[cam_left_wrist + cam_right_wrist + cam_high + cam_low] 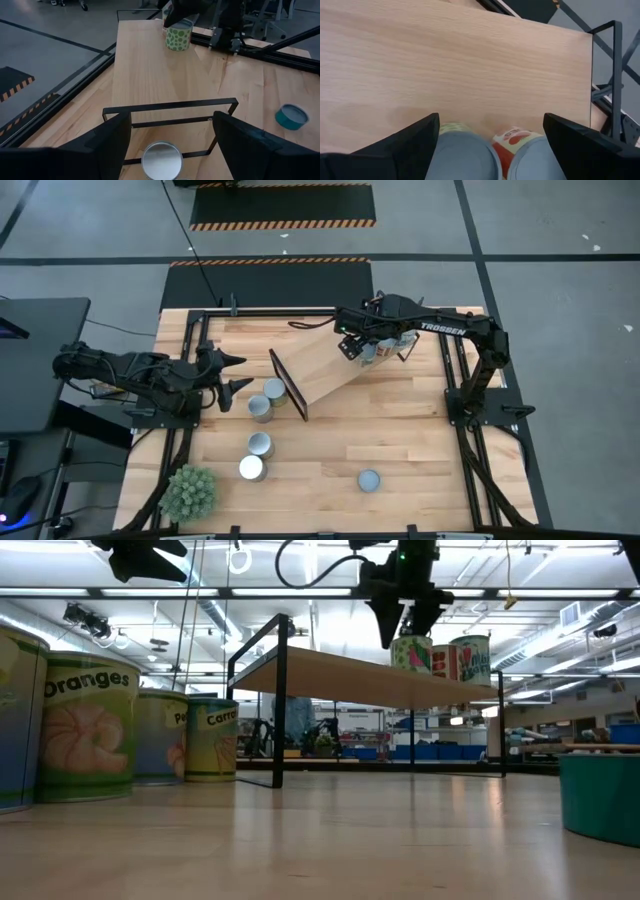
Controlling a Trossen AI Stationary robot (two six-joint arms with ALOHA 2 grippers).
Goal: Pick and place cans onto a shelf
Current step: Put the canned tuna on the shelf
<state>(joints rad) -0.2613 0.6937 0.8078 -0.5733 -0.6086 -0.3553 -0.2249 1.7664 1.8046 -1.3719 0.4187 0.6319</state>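
Nearest the front edge of the surface (400, 440), a spiky green plant (190, 491) sat at the left corner, with a teal can (369, 480) standing alone toward the right. Two silver-topped cans (252, 468) stood just beside each other a little farther in, and another pair (260, 409) stood close to the near end frame of the shelf (320, 370). From table height, the cans on the left showed labels reading "Oranges" (87, 730) and "Carrots" (211, 739).

At the left side, the left pincer (232, 372) hung over the surface near that second pair, its fingers spread apart and holding nothing; its wrist camera looked down on one silver top (161, 160) between them.

Farther back, the light-wood shelf lay slantwise across the middle of the surface. Above its far end, the right pincer (372, 348) hovered with its fingers wide apart over two cans standing side by side on the plank, a green-spotted one (411, 652) and a red-labelled one (445, 661). It gripped neither.
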